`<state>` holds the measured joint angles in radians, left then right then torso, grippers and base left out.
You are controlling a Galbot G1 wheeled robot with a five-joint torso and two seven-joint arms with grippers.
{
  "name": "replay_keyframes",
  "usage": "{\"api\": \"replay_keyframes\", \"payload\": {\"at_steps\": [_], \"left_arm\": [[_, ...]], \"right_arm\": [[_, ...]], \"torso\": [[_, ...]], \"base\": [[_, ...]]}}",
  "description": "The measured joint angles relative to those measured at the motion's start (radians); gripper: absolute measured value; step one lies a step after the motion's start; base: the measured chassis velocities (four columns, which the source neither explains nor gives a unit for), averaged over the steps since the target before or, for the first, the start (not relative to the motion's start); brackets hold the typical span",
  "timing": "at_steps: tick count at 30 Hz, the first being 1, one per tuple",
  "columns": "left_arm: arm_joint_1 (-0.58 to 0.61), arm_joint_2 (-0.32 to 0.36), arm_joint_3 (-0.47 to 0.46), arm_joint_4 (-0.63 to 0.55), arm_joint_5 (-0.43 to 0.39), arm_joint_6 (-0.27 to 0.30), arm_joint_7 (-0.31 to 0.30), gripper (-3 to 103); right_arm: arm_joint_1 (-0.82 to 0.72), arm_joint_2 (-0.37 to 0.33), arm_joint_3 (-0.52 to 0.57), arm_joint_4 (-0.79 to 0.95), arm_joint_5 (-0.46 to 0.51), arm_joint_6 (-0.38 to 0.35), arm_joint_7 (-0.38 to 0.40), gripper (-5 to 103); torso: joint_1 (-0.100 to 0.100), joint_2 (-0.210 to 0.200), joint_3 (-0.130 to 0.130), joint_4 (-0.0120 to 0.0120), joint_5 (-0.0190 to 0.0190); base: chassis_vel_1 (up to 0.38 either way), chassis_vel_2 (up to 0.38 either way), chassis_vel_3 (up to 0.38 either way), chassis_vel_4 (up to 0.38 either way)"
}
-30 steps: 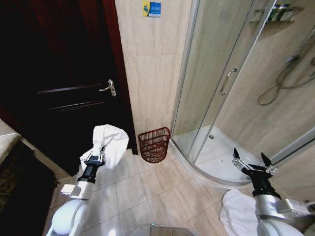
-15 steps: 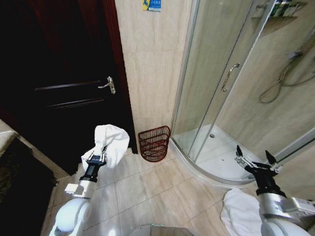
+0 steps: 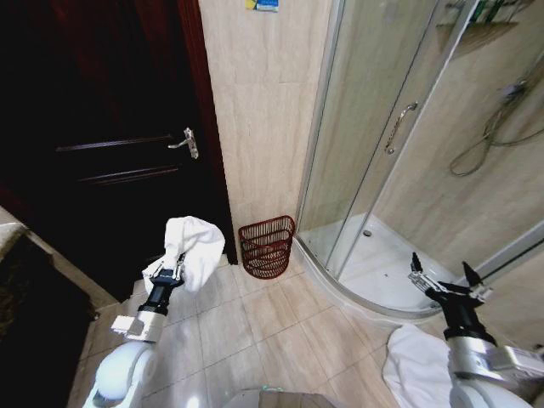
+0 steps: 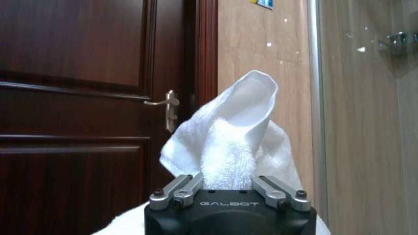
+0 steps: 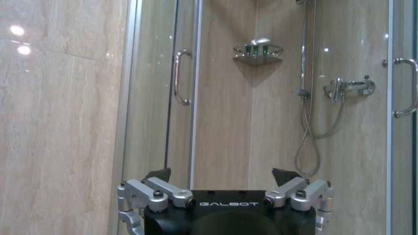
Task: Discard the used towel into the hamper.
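- My left gripper has its jaws clenched on the used towel. In the left wrist view the towel rises in a white bunch from between the jaws.
- The hamper stands on the floor at the far side, against the tiled wall, between the dark door and the shower enclosure.
- Change noted: over the last second the whole head view has shifted slightly. The door handle and the wall sign sit higher in the frame, so my camera has moved rather than the fixtures. The hamper holds almost the same place in the frame.
- The towel and my left arm keep nearly the same pose, with the towel to the left of the hamper and nearer to me, apart from it.
- My right gripper waits at the near right, jaws released and empty, facing the shower.
- A second white cloth lies on the floor at the near right, beside my right arm.
- Judgement: the grasp looks secure and the carry is under way, but the towel is not yet over the hamper, so the discard is still to be done.
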<state>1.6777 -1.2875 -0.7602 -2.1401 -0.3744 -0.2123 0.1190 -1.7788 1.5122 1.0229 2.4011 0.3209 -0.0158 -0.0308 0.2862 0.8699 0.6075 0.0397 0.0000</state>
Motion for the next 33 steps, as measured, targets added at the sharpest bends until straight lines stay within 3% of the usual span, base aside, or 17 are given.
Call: {"api": "replay_keyframes", "payload": {"at_steps": [33], "left_arm": [[0.01,-0.011,0.0,0.017,0.007,-0.023,0.01,15]], "right_arm": [[0.002,0.005,-0.02,-0.007,-0.022,0.006,-0.005,100]], "torso": [[-0.064,-0.148,-0.084,0.0,-0.0001]], "base": [[0.0,0.0,0.0,0.0]]}}
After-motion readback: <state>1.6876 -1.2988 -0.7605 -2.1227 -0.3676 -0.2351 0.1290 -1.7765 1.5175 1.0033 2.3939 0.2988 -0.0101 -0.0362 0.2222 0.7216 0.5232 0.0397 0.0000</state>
